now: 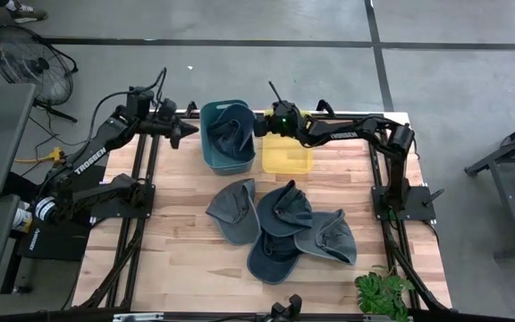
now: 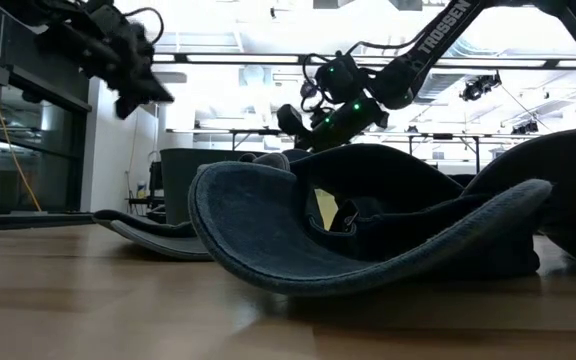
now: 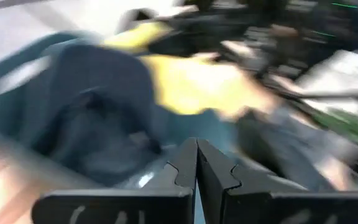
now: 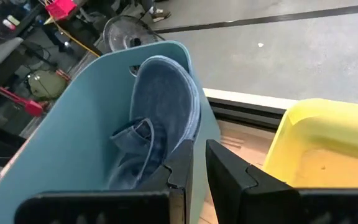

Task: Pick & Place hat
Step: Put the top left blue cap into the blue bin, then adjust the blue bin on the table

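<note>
Right gripper (image 4: 194, 163) nearly closed, fingers a narrow slit apart, holding nothing, poised over the rim of the teal plastic bin (image 4: 61, 143). Just beyond the fingertips, a blue denim cap (image 4: 160, 106) resting inside that bin. Beside it, the yellow plastic tub (image 4: 328, 137). Left gripper (image 1: 175, 131) shut, empty, beside the bin. Placing step apparently finished; next likely pulling back toward the loose denim caps (image 1: 280, 224) on the wooden table (image 1: 177, 259).
</note>
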`<action>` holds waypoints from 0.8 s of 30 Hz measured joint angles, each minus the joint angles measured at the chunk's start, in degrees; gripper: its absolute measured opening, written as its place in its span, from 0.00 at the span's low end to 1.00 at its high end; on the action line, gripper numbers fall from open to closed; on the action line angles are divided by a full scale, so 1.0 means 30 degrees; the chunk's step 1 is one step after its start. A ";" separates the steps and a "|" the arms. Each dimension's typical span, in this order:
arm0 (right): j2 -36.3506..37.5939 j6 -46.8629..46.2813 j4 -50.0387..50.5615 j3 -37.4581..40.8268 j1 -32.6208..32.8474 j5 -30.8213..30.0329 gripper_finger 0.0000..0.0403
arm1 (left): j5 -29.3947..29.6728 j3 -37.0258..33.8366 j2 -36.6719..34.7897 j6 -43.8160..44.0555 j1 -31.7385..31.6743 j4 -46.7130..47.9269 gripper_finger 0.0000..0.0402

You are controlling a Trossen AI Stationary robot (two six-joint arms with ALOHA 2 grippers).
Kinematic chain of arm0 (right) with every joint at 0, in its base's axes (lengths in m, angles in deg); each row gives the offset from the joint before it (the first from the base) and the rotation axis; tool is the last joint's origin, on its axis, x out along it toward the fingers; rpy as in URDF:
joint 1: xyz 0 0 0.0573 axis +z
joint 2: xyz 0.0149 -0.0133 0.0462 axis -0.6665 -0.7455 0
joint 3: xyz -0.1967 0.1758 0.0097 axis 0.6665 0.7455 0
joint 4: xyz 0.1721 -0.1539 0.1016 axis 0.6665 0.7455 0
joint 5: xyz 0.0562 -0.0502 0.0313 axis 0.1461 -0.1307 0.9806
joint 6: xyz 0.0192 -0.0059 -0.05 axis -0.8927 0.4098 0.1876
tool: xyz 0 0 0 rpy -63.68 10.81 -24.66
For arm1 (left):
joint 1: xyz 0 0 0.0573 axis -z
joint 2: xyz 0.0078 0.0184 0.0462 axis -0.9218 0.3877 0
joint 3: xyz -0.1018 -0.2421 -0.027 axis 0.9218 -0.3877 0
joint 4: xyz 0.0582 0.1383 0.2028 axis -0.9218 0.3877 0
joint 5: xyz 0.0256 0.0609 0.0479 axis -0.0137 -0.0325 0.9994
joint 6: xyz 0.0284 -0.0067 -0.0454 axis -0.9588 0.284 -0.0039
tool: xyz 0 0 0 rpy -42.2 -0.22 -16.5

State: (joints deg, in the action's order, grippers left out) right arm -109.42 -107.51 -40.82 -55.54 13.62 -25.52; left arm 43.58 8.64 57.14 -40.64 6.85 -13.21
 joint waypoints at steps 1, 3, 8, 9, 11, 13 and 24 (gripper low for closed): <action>0.0000 0.0000 0.0034 -0.0007 0.0003 0.0010 0.10 | 0.1611 0.0000 0.0000 0.0598 -0.0006 0.0427 0.00; 0.0000 -0.0006 0.0133 -0.0007 0.0007 0.0100 0.10 | 0.4648 0.0000 0.0000 0.1284 -0.0014 0.1290 0.00; 0.0000 -0.0830 0.0237 -0.0007 0.0007 0.0128 0.10 | 0.8089 0.0000 0.0243 0.1919 -0.0015 0.2681 0.00; 0.0000 -0.1009 0.0270 -0.0007 0.0007 0.0210 0.10 | 0.7996 0.0000 0.0436 0.2089 -0.0012 0.2747 0.00; 0.0000 -0.1027 0.0296 -0.0046 0.0007 0.0267 0.10 | 0.7880 0.0000 0.1050 0.2741 -0.0007 0.2875 0.00; 0.0000 -0.1020 0.0306 -0.0251 0.0007 0.0452 0.10 | 0.8109 0.0000 0.1915 0.3333 -0.0007 0.2868 0.00; 0.0015 -0.0134 0.5263 -0.3267 -0.0015 0.0520 0.10 | 0.8262 0.0000 0.6181 0.4161 -0.0007 0.1040 0.00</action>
State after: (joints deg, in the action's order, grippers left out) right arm -109.37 -107.91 -25.03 -65.34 13.57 -23.96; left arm 68.37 8.64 75.68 -28.16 6.83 -10.09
